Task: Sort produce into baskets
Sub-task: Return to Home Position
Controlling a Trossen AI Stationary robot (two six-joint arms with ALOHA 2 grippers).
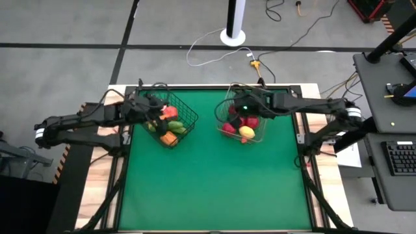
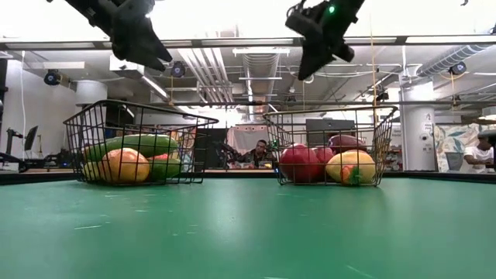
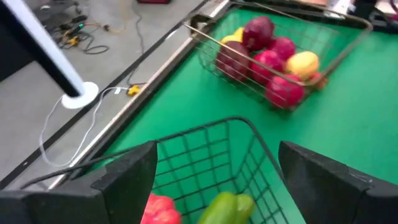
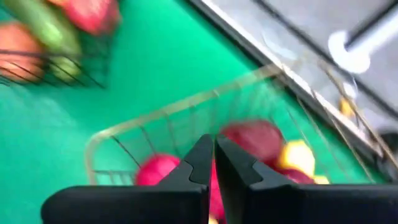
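The dark wire basket [image 1: 171, 121] stands on the green mat at the far left. It holds a long green vegetable [image 2: 139, 144], an orange piece [image 2: 124, 165] and a red piece [image 3: 160, 209]. The pale wire basket [image 1: 243, 122] stands at the far right with red [image 2: 301, 164], purple [image 3: 259, 30] and yellow [image 2: 350, 166] produce. My left gripper [image 3: 217, 180] hovers open above the dark basket's far side, with nothing between its fingers. My right gripper [image 4: 214, 157] hangs shut and empty above the pale basket [image 4: 155, 134].
The near half of the green mat [image 1: 214, 188] is bare. A metal rail [image 3: 149, 68] runs along the table's far edge. Beyond it are a white pole base [image 1: 233, 36] and cables on the floor. People sit in the room behind [image 2: 260, 153].
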